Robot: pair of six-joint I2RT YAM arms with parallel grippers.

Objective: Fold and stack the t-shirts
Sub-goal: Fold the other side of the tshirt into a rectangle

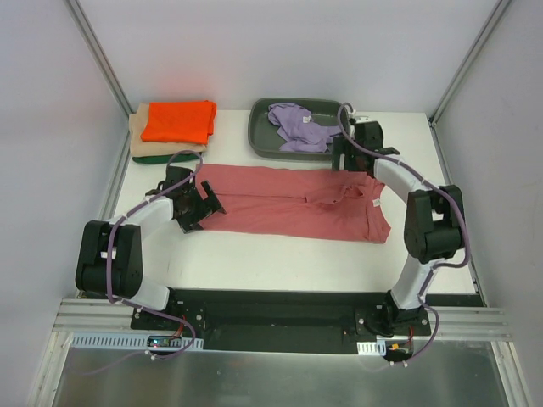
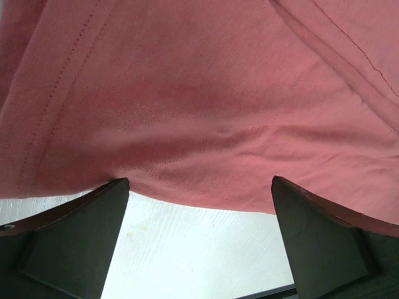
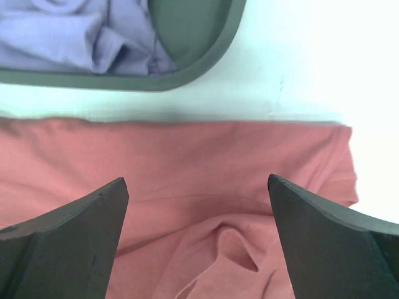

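Note:
A dusty rose-red t-shirt (image 1: 288, 203) lies partly folded lengthwise across the middle of the table. My left gripper (image 1: 204, 206) is open at the shirt's left end. In the left wrist view (image 2: 199, 187) the shirt's edge (image 2: 206, 124) lies just past the fingertips, with bare table between the jaws. My right gripper (image 1: 348, 164) is open above the shirt's far edge near its right end. In the right wrist view (image 3: 198, 187) a fold of the shirt (image 3: 206, 243) sits between the jaws. A lavender t-shirt (image 1: 297, 125) lies crumpled in the tray. Folded orange (image 1: 178, 121), tan (image 1: 138, 142) and dark green (image 1: 157, 158) shirts are stacked at the far left.
The dark grey tray (image 1: 261, 144) stands at the back centre, just beyond the rose shirt; its rim (image 3: 206, 62) and the lavender shirt (image 3: 81, 37) show in the right wrist view. Metal frame posts rise at the back corners. White walls enclose the table.

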